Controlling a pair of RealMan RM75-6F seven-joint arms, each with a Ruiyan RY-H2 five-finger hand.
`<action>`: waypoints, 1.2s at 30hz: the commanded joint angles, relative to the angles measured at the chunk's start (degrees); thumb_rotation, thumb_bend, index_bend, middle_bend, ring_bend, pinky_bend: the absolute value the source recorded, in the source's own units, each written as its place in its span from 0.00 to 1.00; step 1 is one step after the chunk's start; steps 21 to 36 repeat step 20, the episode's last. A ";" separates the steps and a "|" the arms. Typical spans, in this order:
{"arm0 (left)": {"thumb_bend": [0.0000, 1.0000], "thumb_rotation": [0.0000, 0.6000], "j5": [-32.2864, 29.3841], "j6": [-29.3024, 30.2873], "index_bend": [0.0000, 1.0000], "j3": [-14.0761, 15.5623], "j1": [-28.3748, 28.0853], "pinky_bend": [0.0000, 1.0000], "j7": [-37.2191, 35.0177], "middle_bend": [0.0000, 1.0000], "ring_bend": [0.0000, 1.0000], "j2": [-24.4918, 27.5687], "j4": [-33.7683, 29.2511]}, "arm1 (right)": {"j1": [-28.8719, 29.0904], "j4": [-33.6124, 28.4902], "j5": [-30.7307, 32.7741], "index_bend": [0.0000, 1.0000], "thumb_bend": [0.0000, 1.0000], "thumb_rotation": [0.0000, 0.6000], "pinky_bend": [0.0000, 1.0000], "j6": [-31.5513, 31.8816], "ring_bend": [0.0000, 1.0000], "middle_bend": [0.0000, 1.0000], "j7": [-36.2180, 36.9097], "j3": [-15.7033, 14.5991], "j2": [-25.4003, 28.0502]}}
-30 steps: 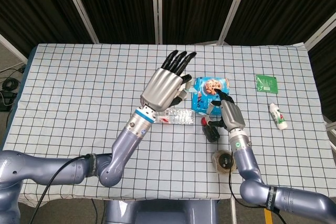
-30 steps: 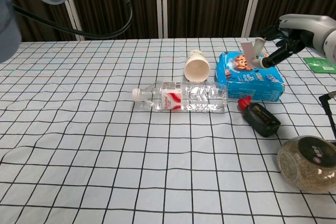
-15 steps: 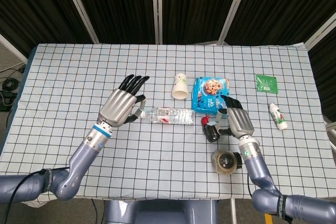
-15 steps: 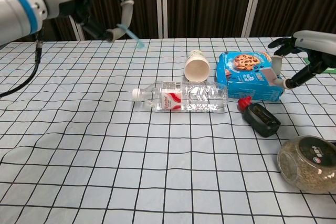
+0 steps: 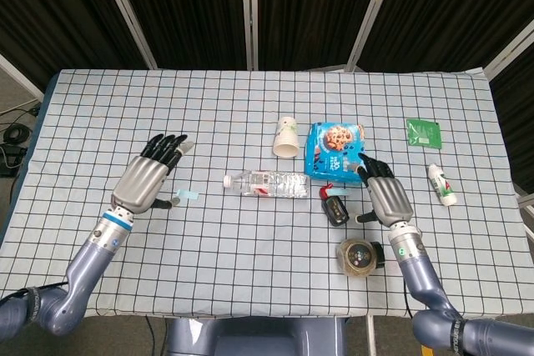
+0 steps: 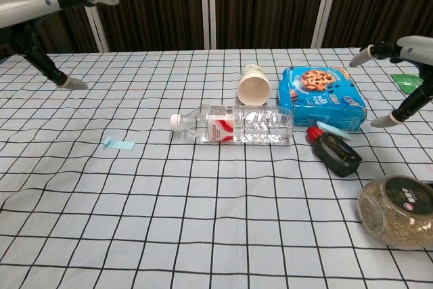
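Nearest, a jar [image 6: 398,210] lies on the counter [image 5: 250,239]. Both hands hover spread, holding nothing: the left robot hand [image 5: 150,177] above a blue slip [image 5: 188,195], the right robot hand [image 5: 386,198] beside a black bottle [image 5: 336,208]. Both slips look released; nothing seems left in hand.

No lettering can be made out. The water bottle [image 6: 233,125] lying at the middle of the table carries a red-and-white label, and the blue cookie box [image 6: 321,97] to its right shows printed writing, but both are too small and blurred to make out.
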 commanded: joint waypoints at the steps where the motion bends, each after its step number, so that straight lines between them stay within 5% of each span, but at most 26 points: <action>1: 0.00 1.00 2.10 3.29 0.00 0.39 2.78 0.00 -0.71 0.00 0.00 2.69 -0.96 | -2.90 -1.39 -6.11 0.19 0.00 1.00 0.00 3.56 0.00 0.00 3.10 -0.93 3.89; 10: 0.00 1.00 9.12 17.81 0.00 6.21 16.36 0.00 -1.92 0.00 0.00 8.56 -1.81 | -13.84 9.28 -26.84 0.18 0.00 1.00 0.00 20.79 0.00 0.00 15.52 -6.27 13.53; 18: 0.00 1.00 12.85 20.47 0.00 11.24 24.33 0.00 -4.50 0.00 0.00 10.66 -0.54 | -22.38 13.83 -28.26 0.12 0.00 1.00 0.00 27.58 0.00 0.00 17.61 -9.14 16.54; 36: 0.00 1.00 13.57 20.69 0.00 11.30 25.28 0.00 -5.46 0.00 0.00 10.43 0.38 | -23.44 14.74 -28.76 0.12 0.00 1.00 0.00 28.39 0.00 0.00 17.98 -9.34 16.55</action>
